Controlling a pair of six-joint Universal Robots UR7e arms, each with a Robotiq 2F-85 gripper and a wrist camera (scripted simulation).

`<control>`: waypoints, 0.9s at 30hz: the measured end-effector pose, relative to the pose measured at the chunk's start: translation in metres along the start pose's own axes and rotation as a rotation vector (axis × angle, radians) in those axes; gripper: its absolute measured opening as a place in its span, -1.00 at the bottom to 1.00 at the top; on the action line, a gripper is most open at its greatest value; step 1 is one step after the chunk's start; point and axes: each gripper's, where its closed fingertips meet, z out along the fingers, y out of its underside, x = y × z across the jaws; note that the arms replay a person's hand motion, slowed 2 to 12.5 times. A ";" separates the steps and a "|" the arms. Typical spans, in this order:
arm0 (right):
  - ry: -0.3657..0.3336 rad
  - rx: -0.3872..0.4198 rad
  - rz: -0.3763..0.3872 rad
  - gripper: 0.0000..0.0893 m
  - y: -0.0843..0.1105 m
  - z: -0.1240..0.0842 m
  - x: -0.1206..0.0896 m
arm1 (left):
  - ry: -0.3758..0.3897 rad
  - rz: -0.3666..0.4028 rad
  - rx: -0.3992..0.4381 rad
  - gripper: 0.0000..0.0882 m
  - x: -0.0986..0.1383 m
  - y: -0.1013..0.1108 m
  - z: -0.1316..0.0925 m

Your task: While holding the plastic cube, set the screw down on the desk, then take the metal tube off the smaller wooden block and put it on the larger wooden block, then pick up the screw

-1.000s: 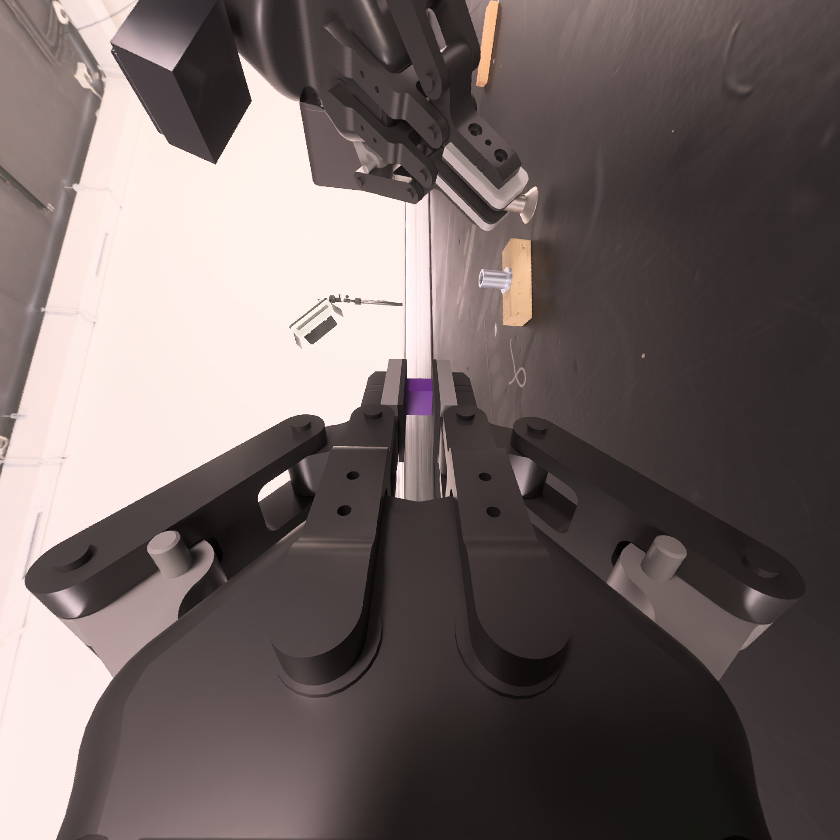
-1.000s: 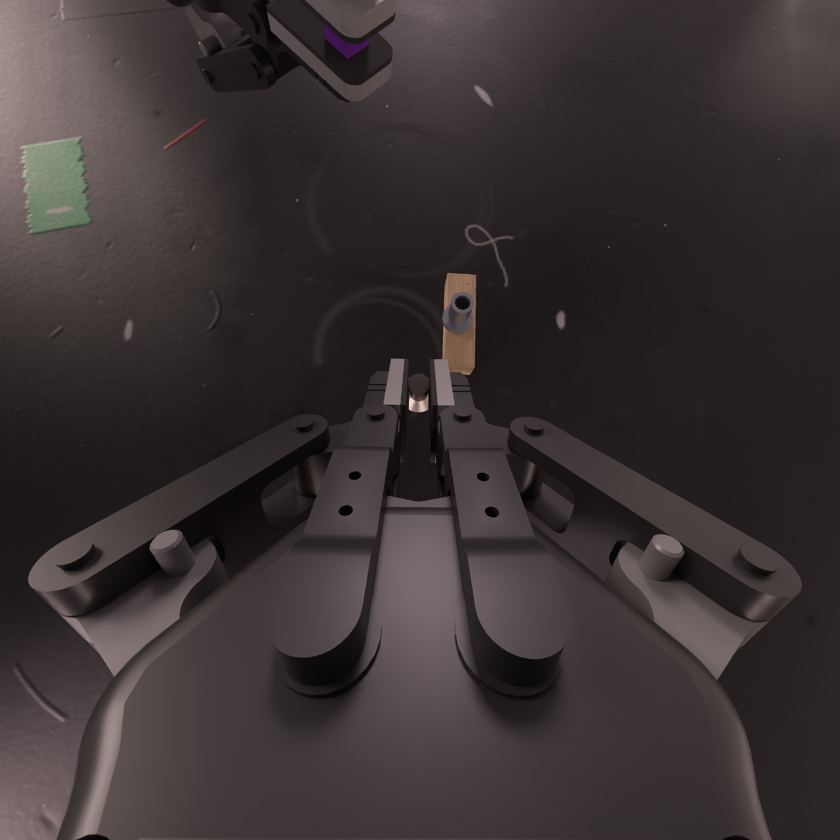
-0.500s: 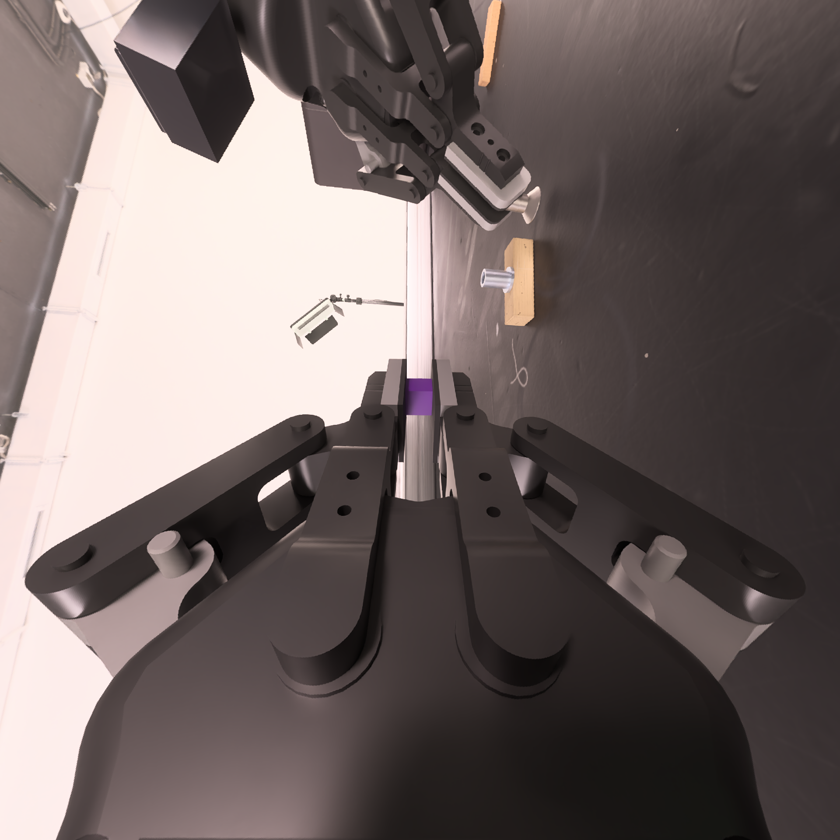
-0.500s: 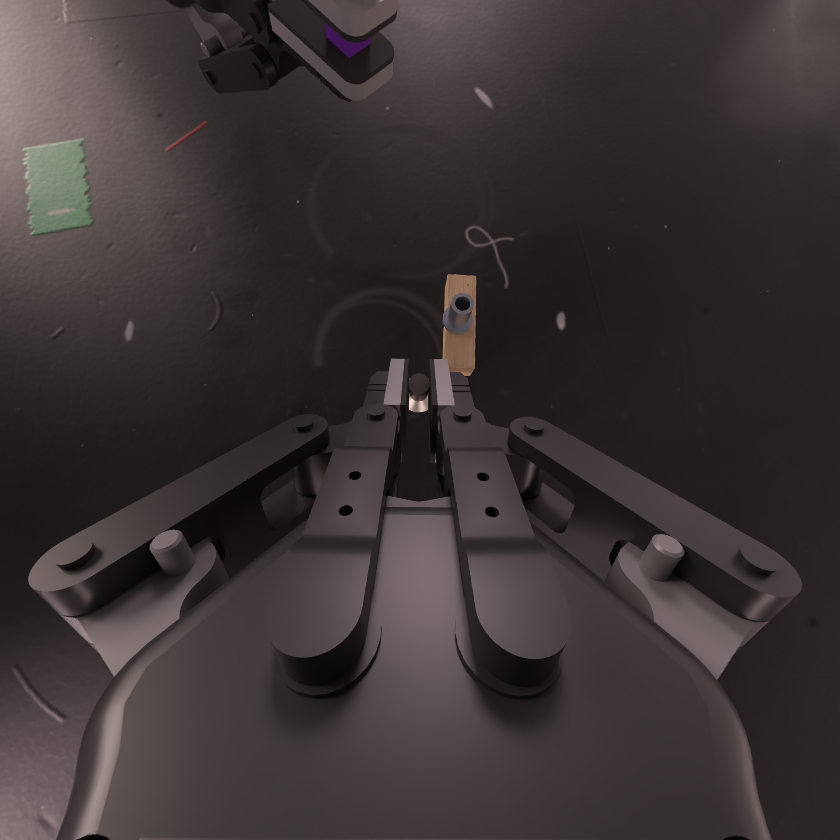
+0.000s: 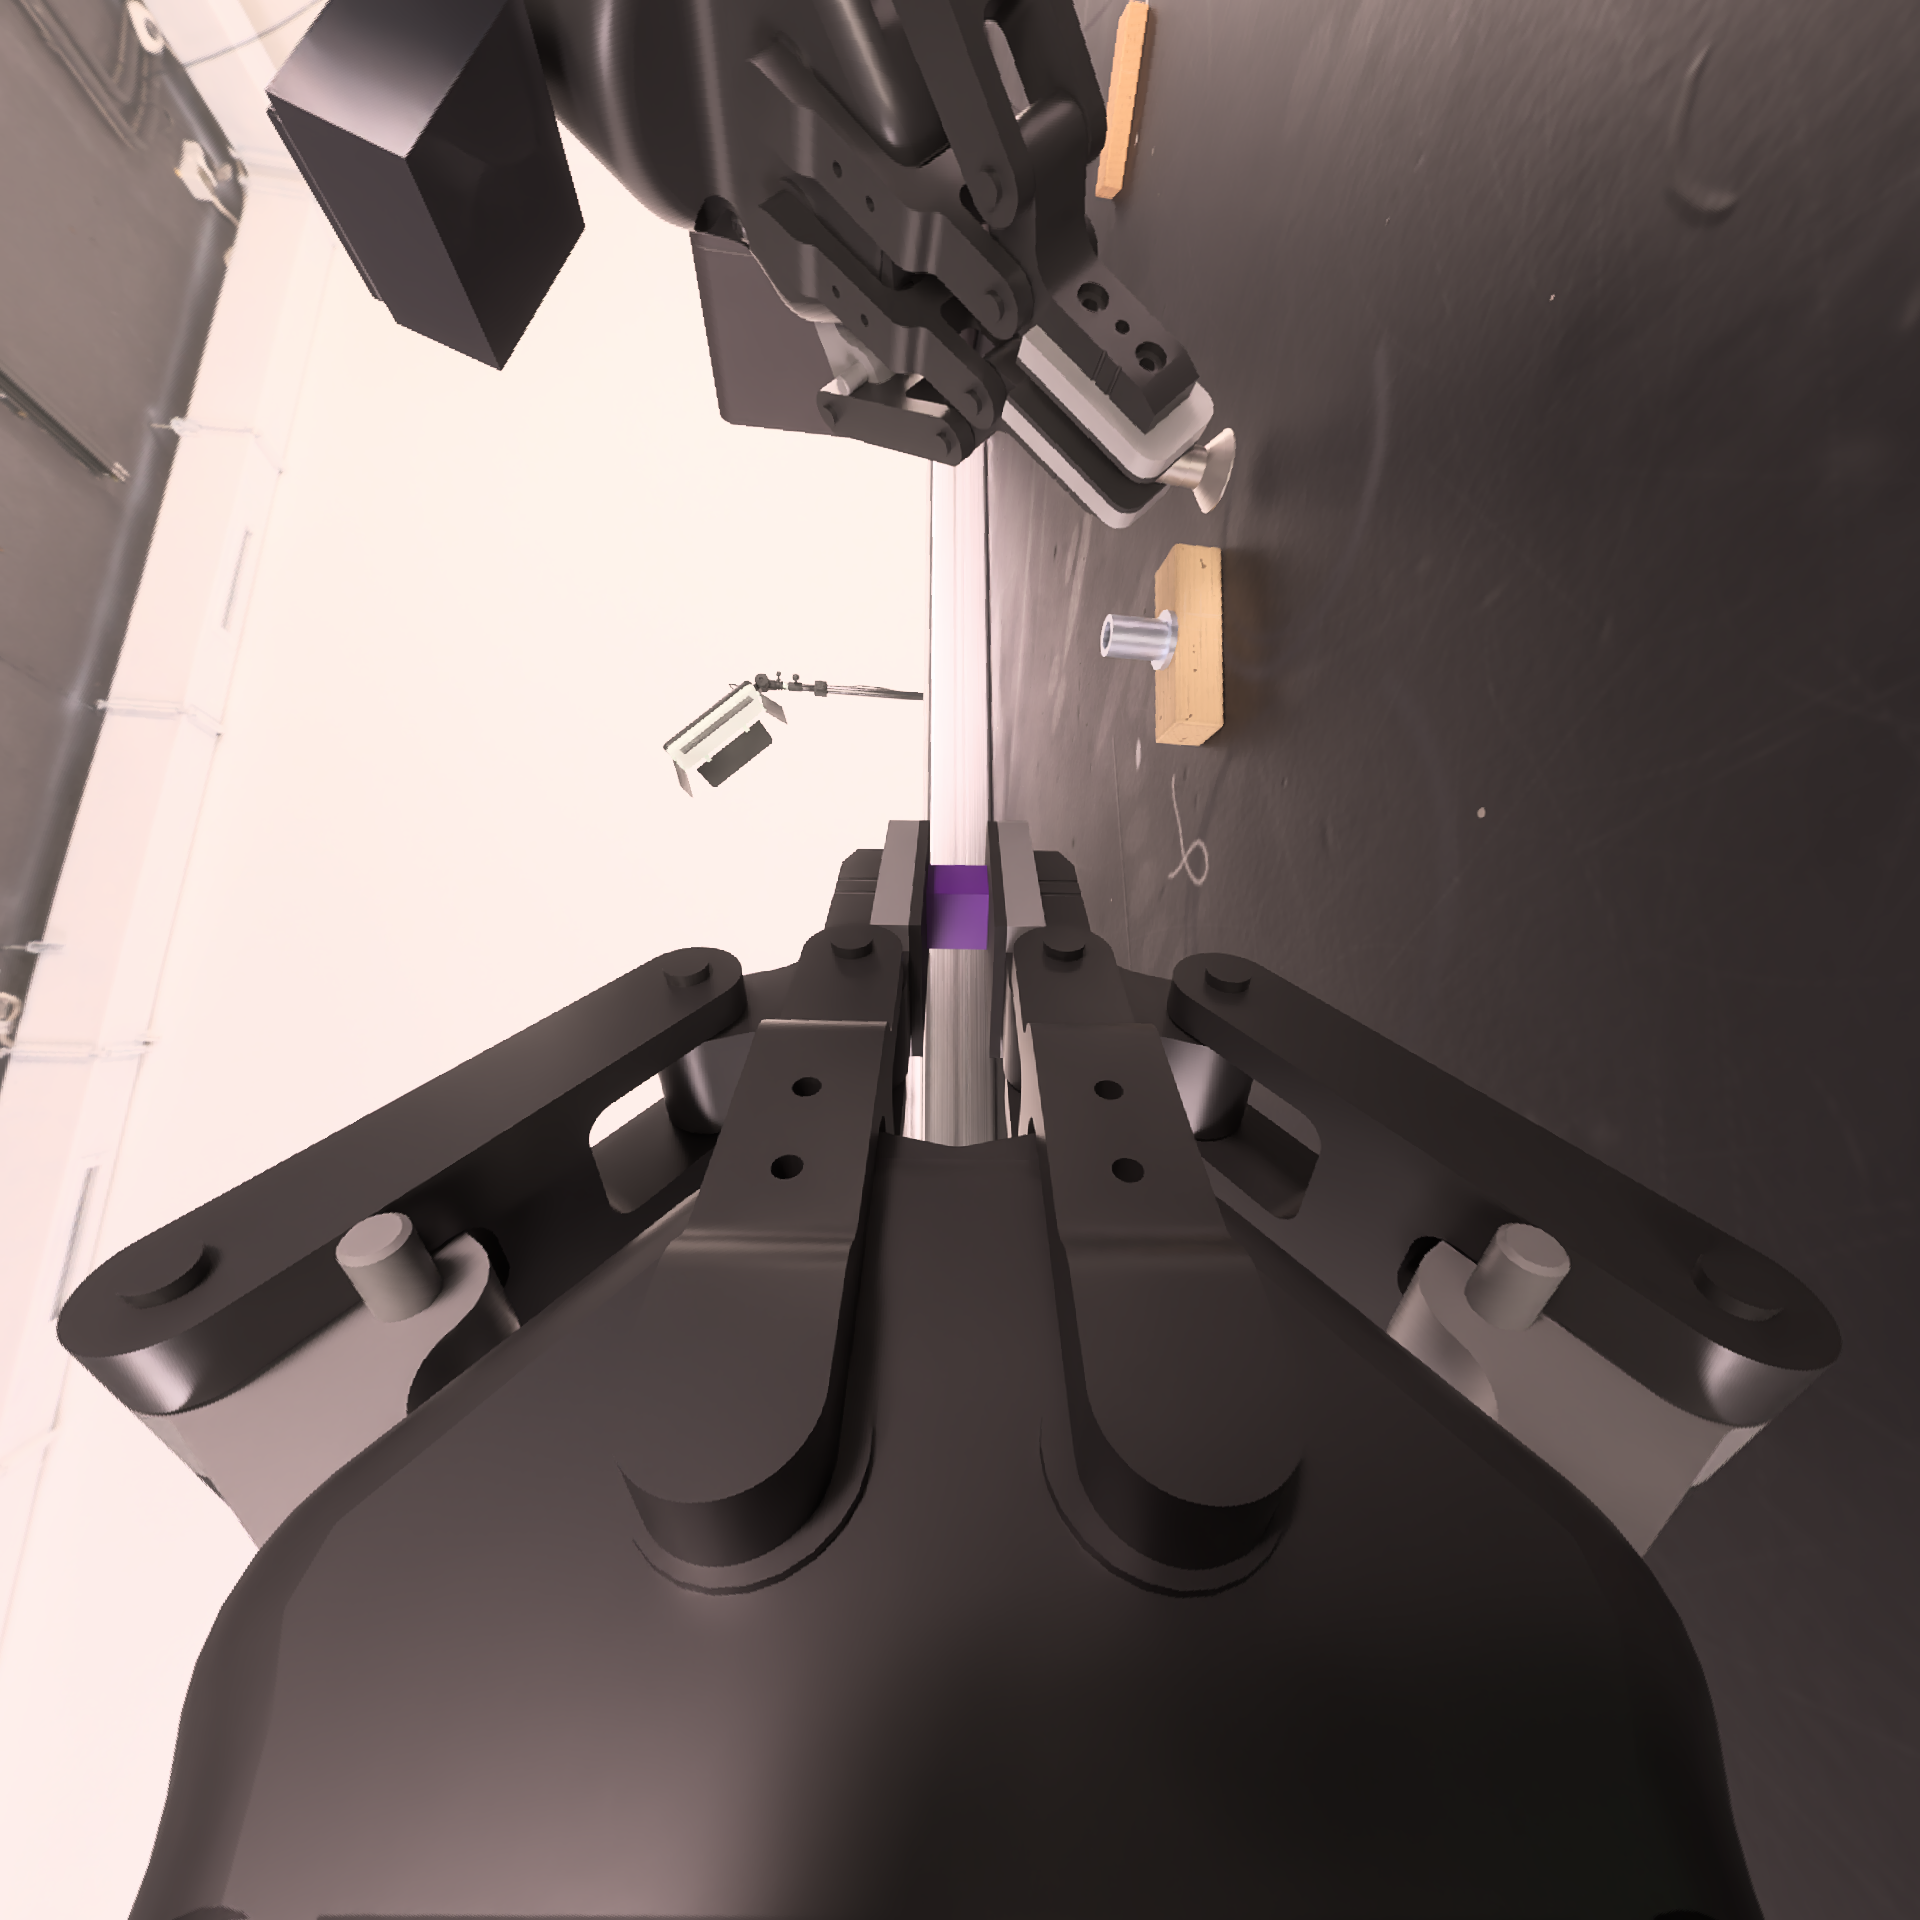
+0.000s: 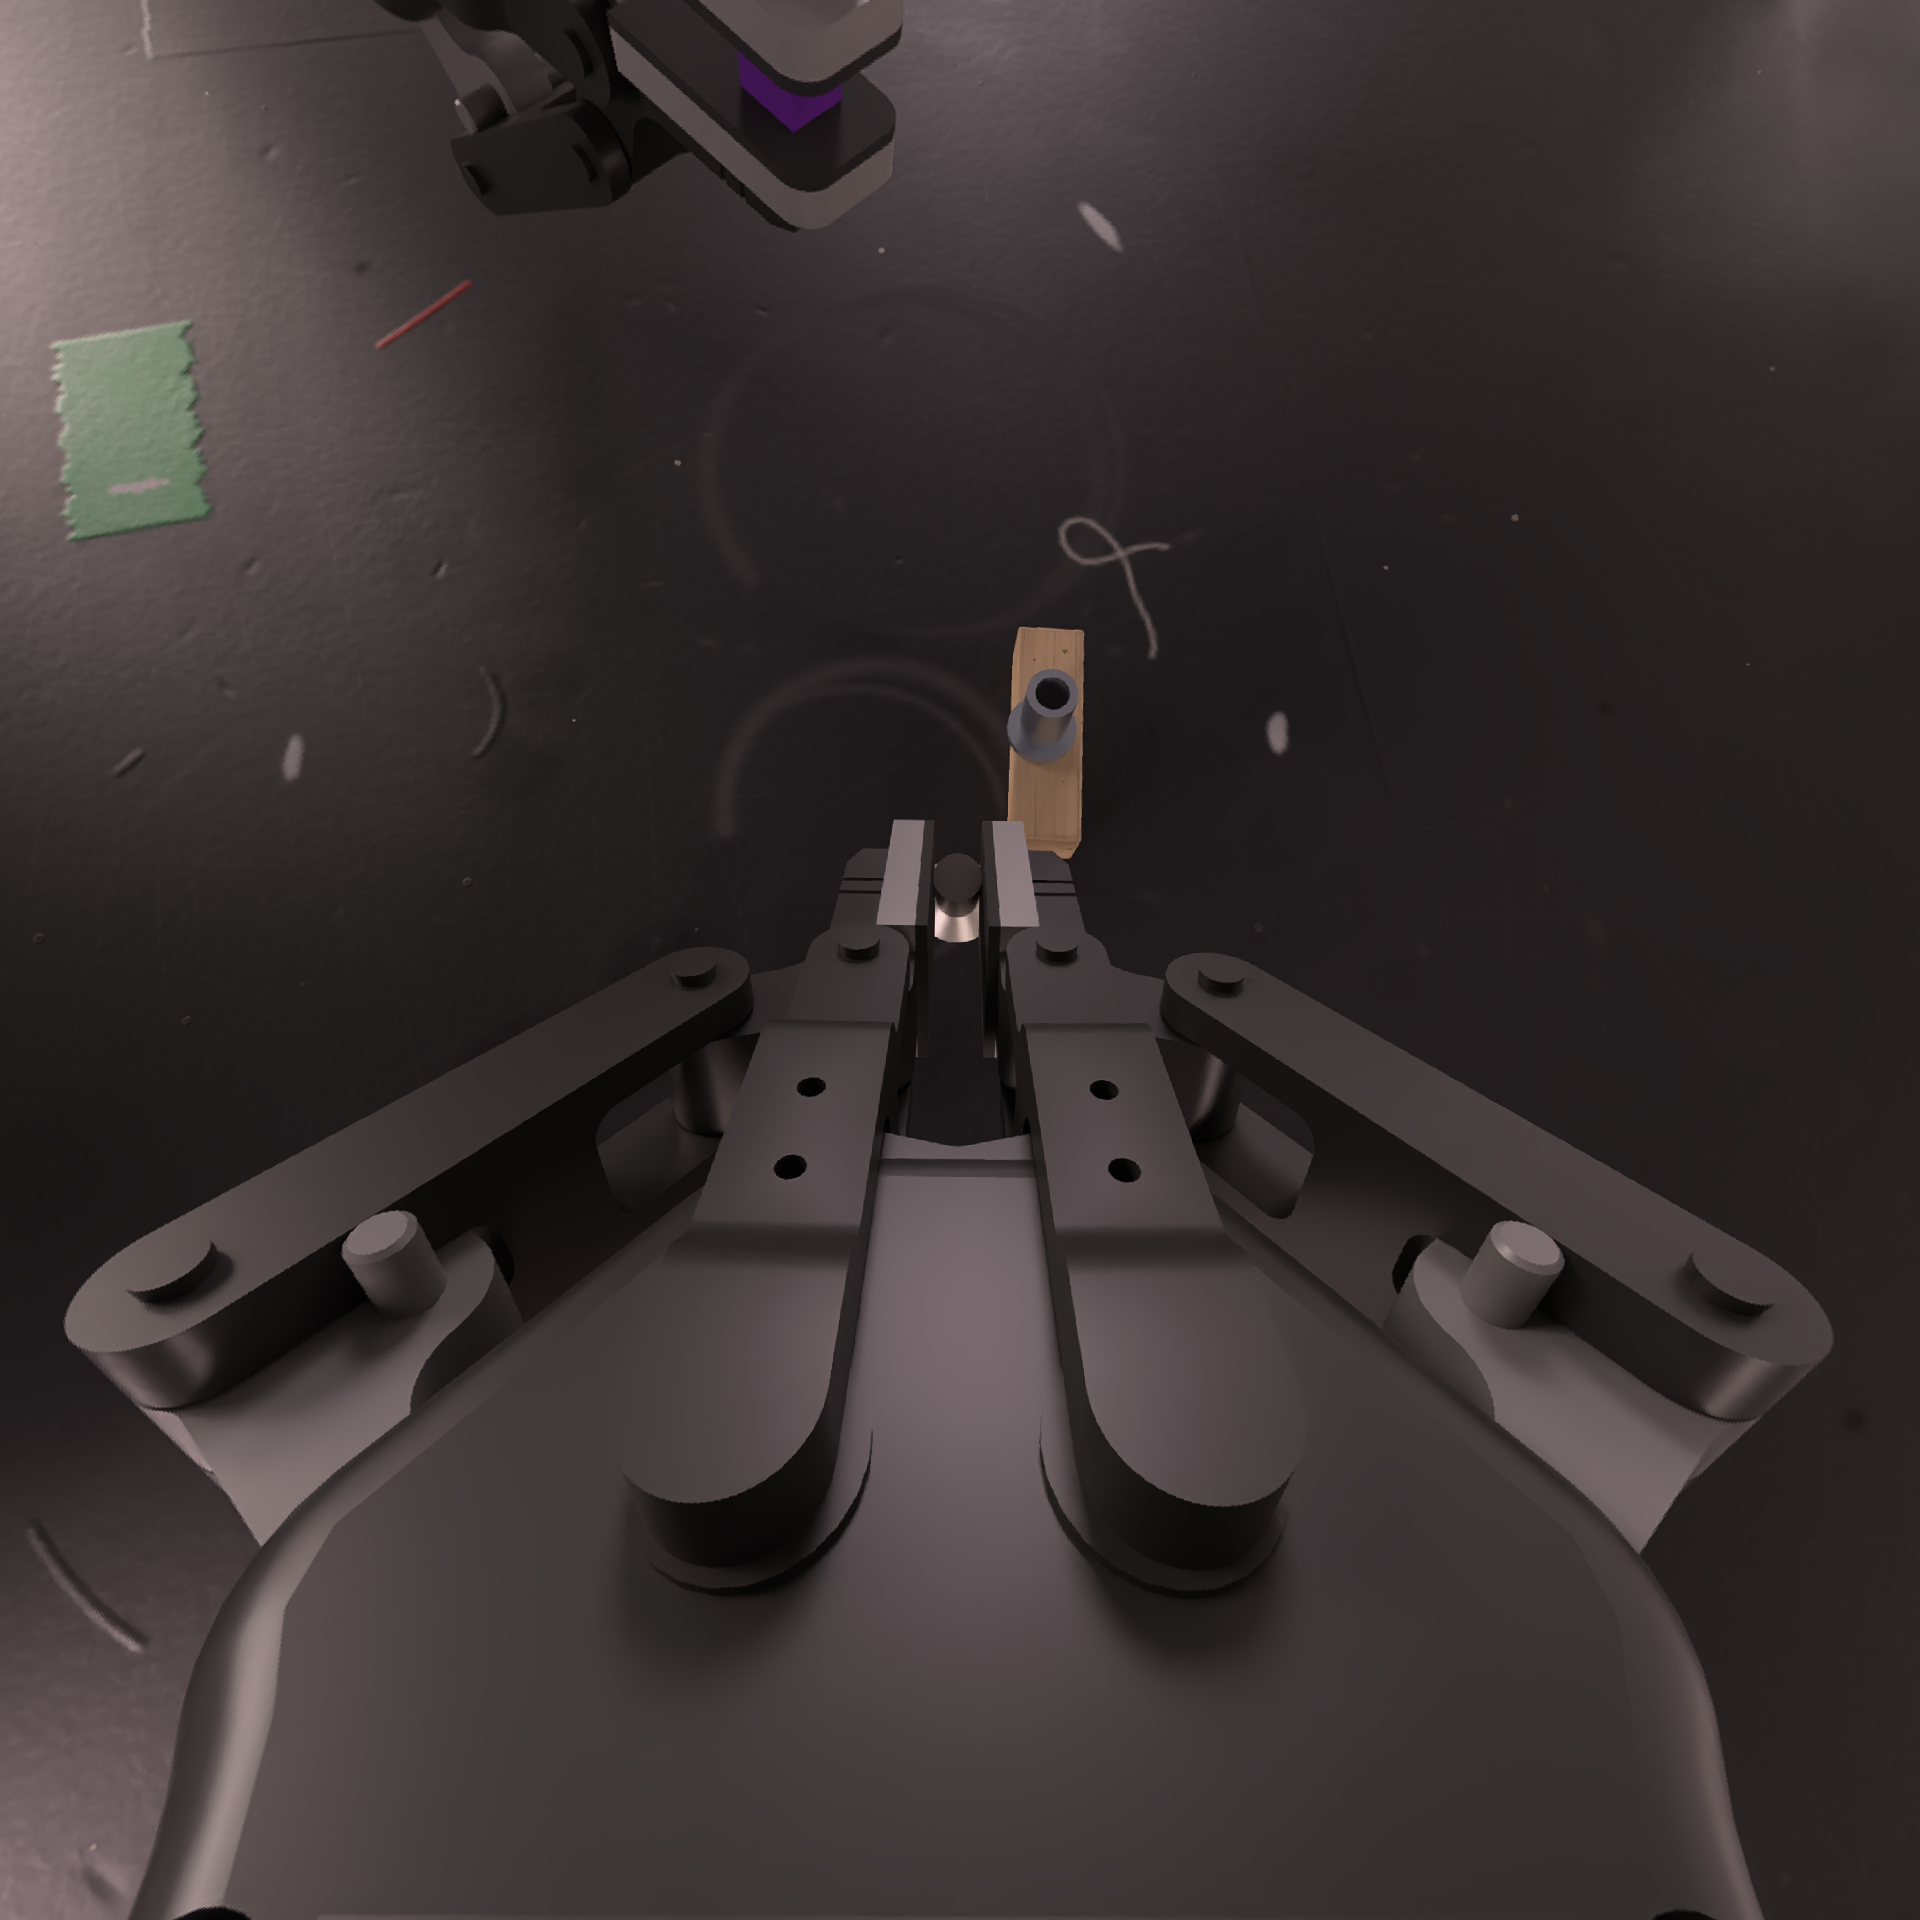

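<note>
Here, in the left wrist view, the left gripper (image 5: 957, 883) is clenched on the purple plastic cube (image 5: 957, 906), which sits between its two fingertips, held clear of the dark desk (image 5: 1558, 935) that fills the right side of the view. Farther off, the right gripper (image 5: 1164, 457) grasps the screw (image 5: 1205, 468), whose flared head points toward the desk, just beside it; contact cannot be told. Near it lies the smaller wooden block (image 5: 1195, 655) with the metal tube (image 5: 1138, 636) standing upright on it, flange against the wood. The larger wooden block (image 5: 1124, 99) shows edge-on at the top, partly hidden by the right arm. In the right wrist view, the right gripper (image 6: 957, 883) holds the screw (image 6: 956, 899) between closed fingertips above the desk (image 6: 1558, 520). Just beyond and slightly right lies the smaller wooden block (image 6: 1049, 790), bearing the metal tube (image 6: 1047, 715), open end up. The left gripper (image 6: 790, 114) appears at the top edge, pinching the plastic cube (image 6: 781, 99). A green patch of tape (image 6: 127, 431) lies well apart at left.
</note>
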 end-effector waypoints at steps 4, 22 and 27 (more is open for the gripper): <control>0.000 0.001 0.000 -0.82 0.000 0.000 0.000 | 0.000 0.000 0.000 -0.78 0.000 0.000 0.000; 0.014 0.008 -0.003 -0.82 -0.002 -0.003 0.002 | 0.003 -0.002 -0.003 -0.78 -0.001 0.000 0.000; 0.031 0.014 -0.004 -0.82 -0.003 -0.006 0.004 | 0.002 0.001 -0.004 -0.78 -0.001 0.000 0.000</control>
